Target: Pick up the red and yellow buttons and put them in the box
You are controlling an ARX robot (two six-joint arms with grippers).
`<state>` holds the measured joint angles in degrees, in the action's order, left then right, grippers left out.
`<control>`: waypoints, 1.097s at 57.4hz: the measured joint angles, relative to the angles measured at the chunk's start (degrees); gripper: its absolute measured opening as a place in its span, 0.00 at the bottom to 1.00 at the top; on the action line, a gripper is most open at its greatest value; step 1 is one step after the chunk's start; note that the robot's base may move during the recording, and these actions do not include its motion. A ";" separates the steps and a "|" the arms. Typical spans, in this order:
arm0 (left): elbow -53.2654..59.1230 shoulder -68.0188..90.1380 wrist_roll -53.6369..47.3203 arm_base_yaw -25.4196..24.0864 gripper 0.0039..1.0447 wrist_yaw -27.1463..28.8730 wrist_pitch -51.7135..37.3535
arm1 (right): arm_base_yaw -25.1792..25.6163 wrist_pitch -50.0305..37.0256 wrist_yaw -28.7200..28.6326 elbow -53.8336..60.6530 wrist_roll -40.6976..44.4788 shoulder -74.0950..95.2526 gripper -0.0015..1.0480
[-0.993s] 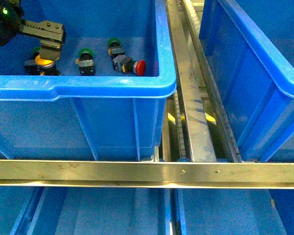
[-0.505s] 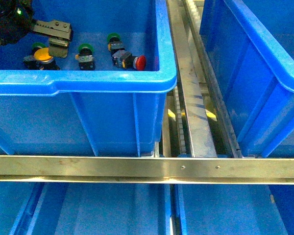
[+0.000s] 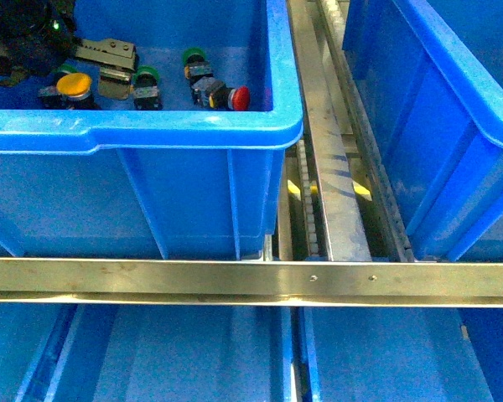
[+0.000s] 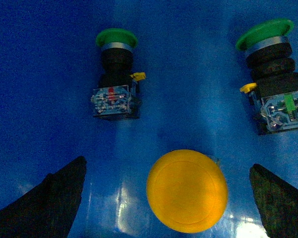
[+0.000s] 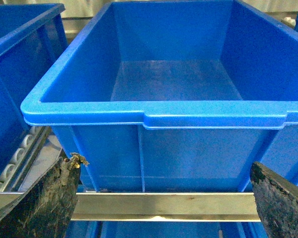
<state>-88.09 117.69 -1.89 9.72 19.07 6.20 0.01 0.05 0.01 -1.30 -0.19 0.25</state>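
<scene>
**Fingers held apart about the yellow cap, nothing gripped**

The dark fingers (image 4: 49, 198) of the left gripper (image 4: 164, 201) are spread wide. The round yellow mushroom-capped push-button (image 4: 186, 191) is seen between them in the left wrist view, untouched on either side. This spread is judged to be set for a closing grasp on the cap. It cannot be told whether the tips are already level with it.

The yellow button is found on the floor of the large blue plastic bin (image 3: 151, 134), near its front wall. Two green-capped switches on dark blocky bodies (image 4: 116, 38) (image 4: 265, 33) lie just beyond it, well clear of the fingers. The red-capped push-button (image 3: 233, 97) lies on its side further right in the same bin, well apart from the gripper.

The right gripper (image 5: 164, 198) is held with its worn black fingers (image 5: 280, 198) likewise apart and empty. It faces a second blue plastic bin (image 5: 164, 119) in which nothing is seen, above a bright metal rail (image 5: 164, 206). That bin is judged to be the box meant for the buttons, though this is not confirmed.

Much is hidden. The yellow button's body is covered by its own cap in the wrist view. In the front view, part of the bin floor is masked by the near wall and the left arm is cut off at the corner. Only one red cap can be made out, and the right arm is not seen in the front view.
</scene>
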 joint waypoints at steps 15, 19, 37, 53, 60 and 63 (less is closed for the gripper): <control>-1.55 2.49 0.22 0.42 0.93 0.15 1.09 | 0.00 0.00 0.02 0.00 0.00 0.00 0.94; -1.88 2.71 0.24 0.46 0.93 0.04 1.40 | 0.00 0.00 0.00 0.00 0.00 0.00 0.94; -4.02 3.48 1.16 0.52 0.52 1.09 2.84 | 0.00 0.00 0.02 0.00 0.00 0.00 0.94; -4.00 3.45 1.75 0.55 0.32 1.53 3.06 | 0.00 0.00 0.00 0.00 0.00 0.00 0.94; -3.52 3.10 1.95 0.50 0.32 1.73 2.51 | 0.00 0.00 0.02 0.00 0.00 0.00 0.94; -3.48 2.91 2.10 0.50 0.32 1.68 2.12 | 0.00 0.00 0.00 0.00 0.00 0.00 0.94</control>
<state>-91.57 120.60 0.21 10.22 20.75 8.32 0.01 0.05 0.01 -1.30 -0.19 0.25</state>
